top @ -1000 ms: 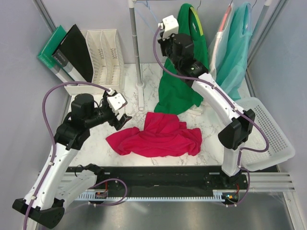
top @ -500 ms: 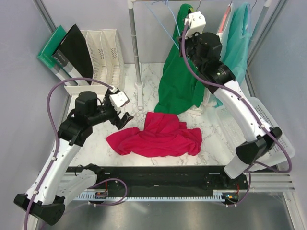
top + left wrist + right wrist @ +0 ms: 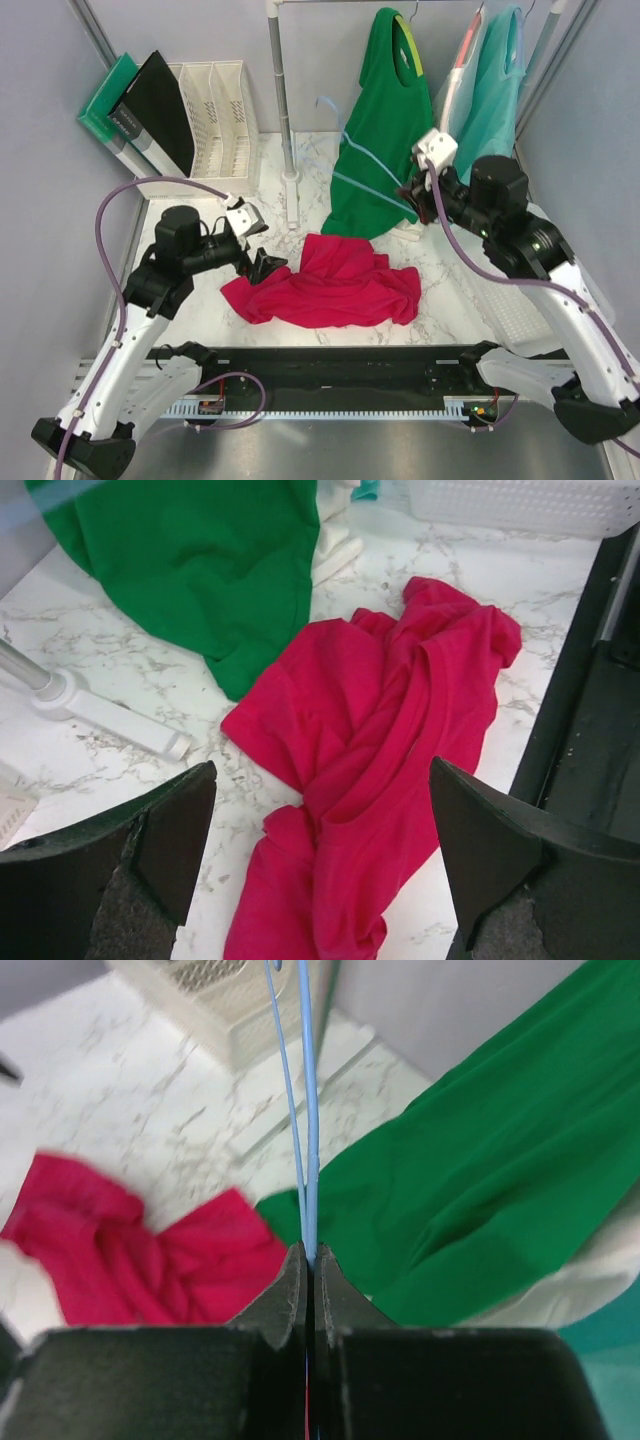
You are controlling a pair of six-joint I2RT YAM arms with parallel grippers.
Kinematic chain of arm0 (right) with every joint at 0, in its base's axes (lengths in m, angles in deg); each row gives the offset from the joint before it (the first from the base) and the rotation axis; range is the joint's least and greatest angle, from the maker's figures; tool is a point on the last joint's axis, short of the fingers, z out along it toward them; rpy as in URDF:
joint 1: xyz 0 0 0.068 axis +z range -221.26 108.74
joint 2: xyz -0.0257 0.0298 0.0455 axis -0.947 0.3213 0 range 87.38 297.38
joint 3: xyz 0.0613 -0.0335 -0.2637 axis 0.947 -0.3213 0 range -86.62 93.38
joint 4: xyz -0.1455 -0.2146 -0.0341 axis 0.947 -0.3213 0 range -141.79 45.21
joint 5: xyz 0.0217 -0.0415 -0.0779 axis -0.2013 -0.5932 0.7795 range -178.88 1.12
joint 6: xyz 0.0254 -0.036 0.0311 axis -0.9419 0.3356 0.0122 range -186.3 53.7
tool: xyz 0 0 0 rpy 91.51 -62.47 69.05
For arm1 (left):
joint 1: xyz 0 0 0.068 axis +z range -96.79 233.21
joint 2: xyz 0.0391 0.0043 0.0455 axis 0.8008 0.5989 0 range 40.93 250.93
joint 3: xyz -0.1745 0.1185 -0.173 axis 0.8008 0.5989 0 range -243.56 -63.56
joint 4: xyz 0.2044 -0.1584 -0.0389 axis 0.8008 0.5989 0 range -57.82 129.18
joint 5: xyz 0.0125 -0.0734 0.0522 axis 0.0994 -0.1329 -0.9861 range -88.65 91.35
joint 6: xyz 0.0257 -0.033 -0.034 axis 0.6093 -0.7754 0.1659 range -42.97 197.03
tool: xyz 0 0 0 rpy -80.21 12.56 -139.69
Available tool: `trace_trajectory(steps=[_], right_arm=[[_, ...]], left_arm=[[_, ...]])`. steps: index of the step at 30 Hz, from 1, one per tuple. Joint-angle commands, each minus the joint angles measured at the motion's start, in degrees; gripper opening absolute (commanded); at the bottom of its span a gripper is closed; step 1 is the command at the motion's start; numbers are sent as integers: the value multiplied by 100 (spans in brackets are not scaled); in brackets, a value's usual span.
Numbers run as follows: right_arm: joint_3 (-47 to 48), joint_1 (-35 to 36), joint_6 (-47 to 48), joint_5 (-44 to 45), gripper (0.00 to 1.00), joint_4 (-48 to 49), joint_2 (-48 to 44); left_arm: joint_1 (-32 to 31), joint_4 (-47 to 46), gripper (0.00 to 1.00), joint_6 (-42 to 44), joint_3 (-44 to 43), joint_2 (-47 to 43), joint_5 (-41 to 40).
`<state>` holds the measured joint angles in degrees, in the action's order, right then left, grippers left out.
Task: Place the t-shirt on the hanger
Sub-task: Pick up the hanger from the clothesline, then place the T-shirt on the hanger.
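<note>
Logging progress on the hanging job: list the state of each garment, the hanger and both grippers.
t-shirt: crumpled on the table, not on the hanger.
hanger: bare, pinched by the right gripper.
left gripper: open, in the air well above the t-shirt.
right gripper: shut on the hanger.
green t-shirt: hanging up at the back.
teal t-shirt: hanging up at the back.

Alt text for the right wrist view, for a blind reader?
The right gripper is shut on the blue hanger, its wires running up the frame. Beyond, the crimson t-shirt lies on the marble table at left, a green shirt at right.
</note>
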<state>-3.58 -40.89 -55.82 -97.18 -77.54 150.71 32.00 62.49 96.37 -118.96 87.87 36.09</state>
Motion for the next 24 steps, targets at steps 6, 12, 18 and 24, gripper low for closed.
trace_trajectory(steps=[6, 12, 18, 24], right_arm=[[-1264, 4, 1411, -2210, 0, -1620, -1472], [-1686, 4, 1387, -2800, 0, -1471, -1631], [-1748, -5, 1237, -3055, 0, -1278, -1569], [-1783, 4, 1255, -3205, 0, -1189, -1552]], left_arm=[[161, -1229, 90, -213, 512, -326, 1157], [82, -1491, 89, 843, 1047, -317, 1413], [-198, -1668, 82, 1125, 1321, -150, 1747], [-392, -1598, 32, 1231, 1268, 202, 1711]])
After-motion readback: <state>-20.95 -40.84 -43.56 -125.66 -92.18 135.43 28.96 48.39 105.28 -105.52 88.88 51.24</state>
